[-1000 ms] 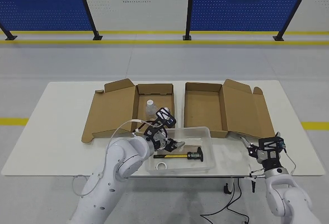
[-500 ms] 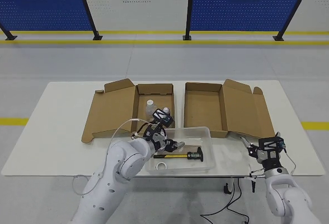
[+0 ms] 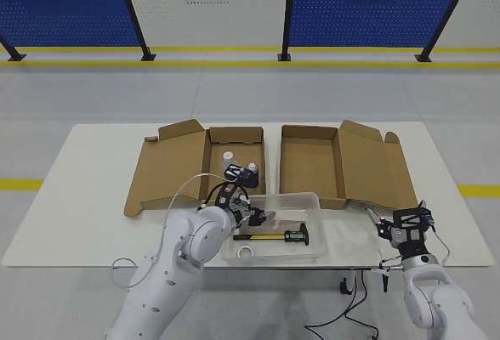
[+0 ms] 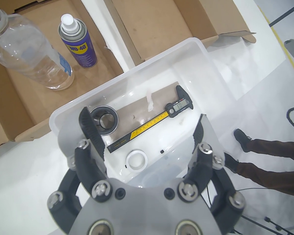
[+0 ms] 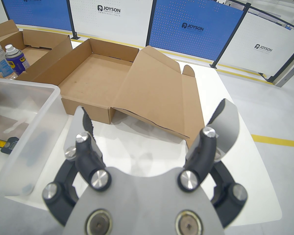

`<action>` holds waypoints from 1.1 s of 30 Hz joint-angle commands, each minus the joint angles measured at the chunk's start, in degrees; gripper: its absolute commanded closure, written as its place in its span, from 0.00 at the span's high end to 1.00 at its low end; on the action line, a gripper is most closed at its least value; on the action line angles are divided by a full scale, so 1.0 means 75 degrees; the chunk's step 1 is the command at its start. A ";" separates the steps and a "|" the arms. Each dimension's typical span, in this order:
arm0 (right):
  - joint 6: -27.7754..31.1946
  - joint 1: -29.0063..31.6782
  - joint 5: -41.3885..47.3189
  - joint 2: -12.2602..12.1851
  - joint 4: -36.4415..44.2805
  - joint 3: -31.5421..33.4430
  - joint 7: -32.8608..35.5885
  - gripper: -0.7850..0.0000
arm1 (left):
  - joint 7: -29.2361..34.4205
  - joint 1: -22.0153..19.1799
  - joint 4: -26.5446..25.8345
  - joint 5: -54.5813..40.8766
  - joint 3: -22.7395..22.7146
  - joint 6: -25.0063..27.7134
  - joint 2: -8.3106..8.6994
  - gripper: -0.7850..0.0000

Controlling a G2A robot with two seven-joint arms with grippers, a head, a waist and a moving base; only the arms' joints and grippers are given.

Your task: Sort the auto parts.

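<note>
**torque_tim:** Where's the robot at with the sorting?

**bench_rat:** Left pincer (image 4: 143, 118) hangs over the bin (image 4: 137, 68), spread wide, gripping nothing. Right pincer (image 5: 153, 110) sits low over the tabletop (image 3: 88, 195) near the right box (image 5: 95, 79), also wide open and bare. The unsorted stuff is all in the bin. The caliper (image 4: 147, 127) lies lengthwise along the floor. The sleeve (image 4: 105, 121) and the white ring (image 4: 136, 160) sit near its plain end, one on either side.

**torque_tim:** So what's likely to bite?

**bench_rat:** Probably the caliper. It's long, thin and flat on the bin floor, so the fingers could skate right off it. A grab away from its middle would likely let it swing or slip. One finger also looks lined up with the sleeve and the bin wall. A straight drop could clip either one and shove the bin, which looks light. The ring lies flat too, so there's not much to pinch.

**torque_tim:** Headcount?

**bench_rat:** One bin, one caliper, one sleeve, one white ring, plus a black speck (image 4: 162, 151) too small to call. There are two boxes, and the left box (image 4: 22, 103) holds one bottle (image 4: 27, 45) and one can (image 4: 78, 45), both upright. Two pincers, neither with anything in it.
</note>
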State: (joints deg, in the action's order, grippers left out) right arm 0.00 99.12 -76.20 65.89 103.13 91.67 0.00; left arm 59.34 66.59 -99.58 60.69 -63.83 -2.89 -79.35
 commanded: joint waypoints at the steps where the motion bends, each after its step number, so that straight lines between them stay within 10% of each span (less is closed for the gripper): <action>1: 0.0000 0.0000 0.0000 0.0000 0.0000 0.0000 0.0000 1.00 | 0.0102 -0.0056 0.0124 0.0060 0.0037 -0.0049 0.0002 0.58; 33: 0.0000 0.0000 0.0000 0.0000 0.0000 0.0000 0.0000 1.00 | 0.0473 -0.0806 0.1384 0.0794 0.0313 -0.0675 -0.0041 0.53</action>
State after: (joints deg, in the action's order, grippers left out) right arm 0.00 99.12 -76.20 65.89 103.13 91.67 0.00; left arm 62.66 60.66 -89.45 66.36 -61.60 -8.01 -79.66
